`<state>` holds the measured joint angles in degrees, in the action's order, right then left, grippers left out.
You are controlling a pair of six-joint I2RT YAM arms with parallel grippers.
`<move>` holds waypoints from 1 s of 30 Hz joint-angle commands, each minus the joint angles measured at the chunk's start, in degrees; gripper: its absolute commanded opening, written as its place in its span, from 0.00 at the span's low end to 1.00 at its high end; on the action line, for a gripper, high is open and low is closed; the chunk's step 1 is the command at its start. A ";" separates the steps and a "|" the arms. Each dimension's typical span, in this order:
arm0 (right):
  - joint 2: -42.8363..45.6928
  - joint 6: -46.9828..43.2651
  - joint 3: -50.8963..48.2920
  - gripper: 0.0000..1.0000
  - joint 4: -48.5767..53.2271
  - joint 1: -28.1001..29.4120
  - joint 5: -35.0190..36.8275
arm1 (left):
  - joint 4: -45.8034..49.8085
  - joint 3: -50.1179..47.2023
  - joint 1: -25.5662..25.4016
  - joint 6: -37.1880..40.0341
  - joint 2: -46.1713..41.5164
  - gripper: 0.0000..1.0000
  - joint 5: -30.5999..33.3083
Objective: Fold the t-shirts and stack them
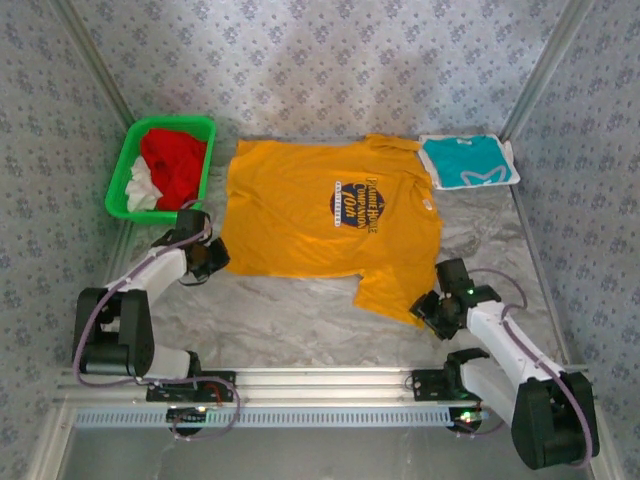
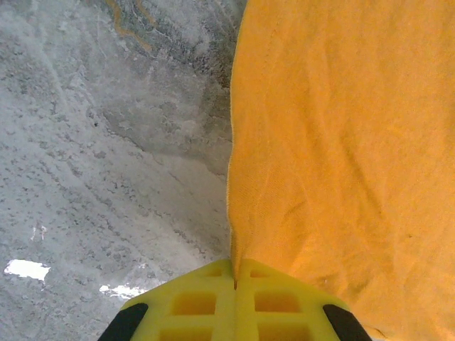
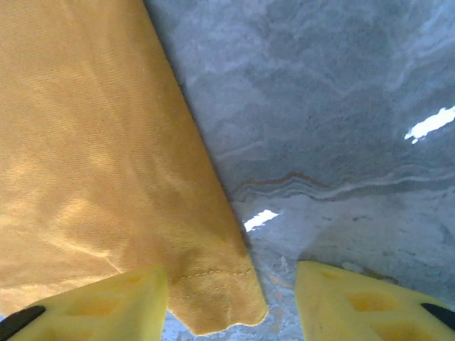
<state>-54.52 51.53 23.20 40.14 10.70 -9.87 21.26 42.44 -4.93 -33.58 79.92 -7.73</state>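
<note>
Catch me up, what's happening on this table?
Both arms are on the yellow tee, spread flat on the table. The left gripper is shut on its near-left edge. The right gripper is open, fingers either side of the near-right corner, not yet gripping. A teal tee lies folded far right. The basket far left holds more cloth.

Overhead view is bright, evenly lit and slightly hazy. Tabletop shows white glare patches ahead of the right claw; yellow-orange t-shirt weave is sharp there. Small glints lie left of the left claw; its fingers are slightly soft.
</note>
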 commanded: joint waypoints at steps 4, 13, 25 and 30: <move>-2.22 -2.39 1.77 0.17 -3.90 0.27 -3.87 | 0.55 -1.03 -0.10 -0.96 -2.27 0.00 0.23; 3.63 -4.81 5.64 0.00 2.31 -4.47 -2.60 | 3.38 -2.71 0.02 -0.80 -7.71 0.00 2.01; 12.33 -3.47 14.05 0.00 21.21 -5.95 1.44 | 12.73 -6.45 0.48 -2.54 -20.06 0.00 0.95; 17.42 -3.36 18.86 0.00 27.95 -6.39 4.11 | 19.56 -9.25 0.43 -4.72 -31.26 0.00 -1.32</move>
<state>-39.07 47.59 39.40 59.53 4.73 -8.78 33.39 34.24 -4.86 -36.25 53.65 -7.35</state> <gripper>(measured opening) 0.065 0.045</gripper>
